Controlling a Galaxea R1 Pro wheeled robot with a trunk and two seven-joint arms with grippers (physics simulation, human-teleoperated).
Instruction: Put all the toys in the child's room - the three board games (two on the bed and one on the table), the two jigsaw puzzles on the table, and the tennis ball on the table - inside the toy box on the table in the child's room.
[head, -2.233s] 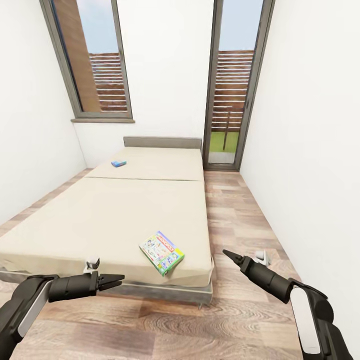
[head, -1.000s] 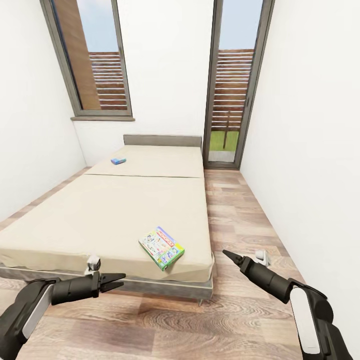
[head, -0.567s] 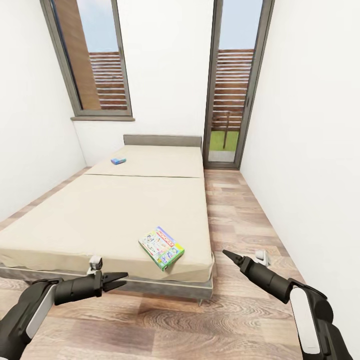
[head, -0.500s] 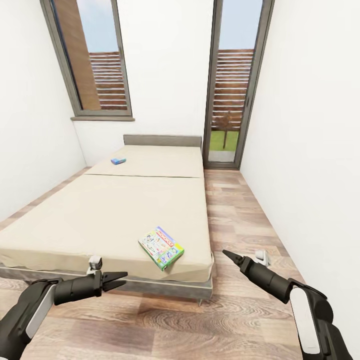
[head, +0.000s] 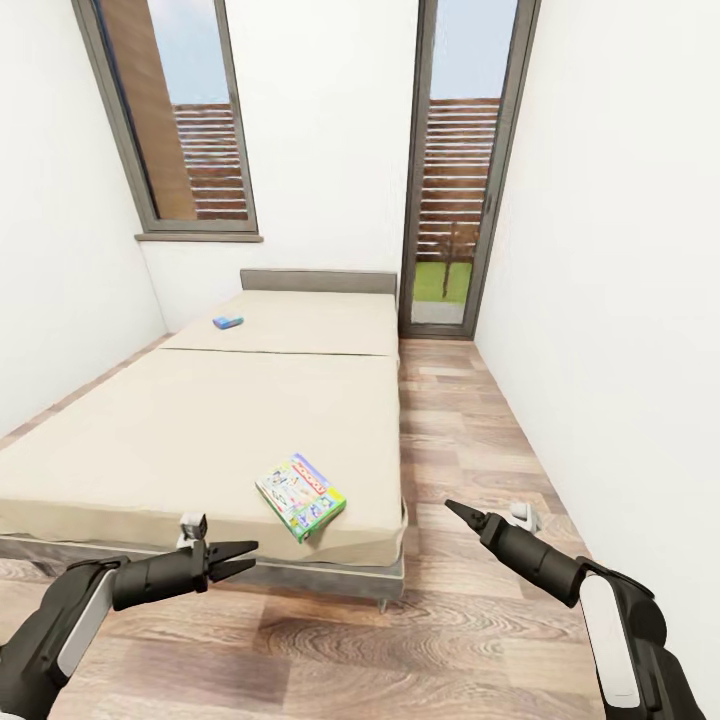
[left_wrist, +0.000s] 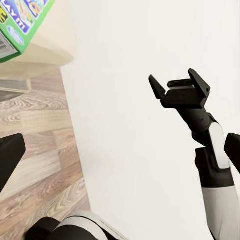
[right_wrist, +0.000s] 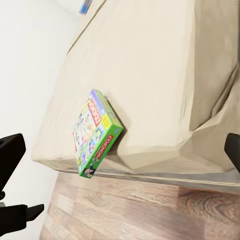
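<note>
The child's room had white walls (head: 330, 120), a wood-plank floor (head: 460, 430) and two tall dark-framed windows (head: 165, 110), and the robot faced the foot of the bed (head: 200, 430), a low beige mattress in two sections with a grey headboard (head: 318, 281) at the far end. The white-green Monopoly box (head: 300, 495) lay flat on the near section of the bed, close to its foot corner, with one corner reaching the mattress edge; the right wrist view showed it there too (right_wrist: 96, 134). The small blue game box (head: 227, 322) lay flat on the far section, near the headboard and well apart from the Monopoly box. The left tool (head: 232, 560) hung over the floor just before the foot of the bed, its fingers parted and empty. The right tool (head: 459, 513) was raised over the floor beside the bed; seen from the left wrist camera (left_wrist: 179, 86), its fingers also stood apart with nothing between them.
</note>
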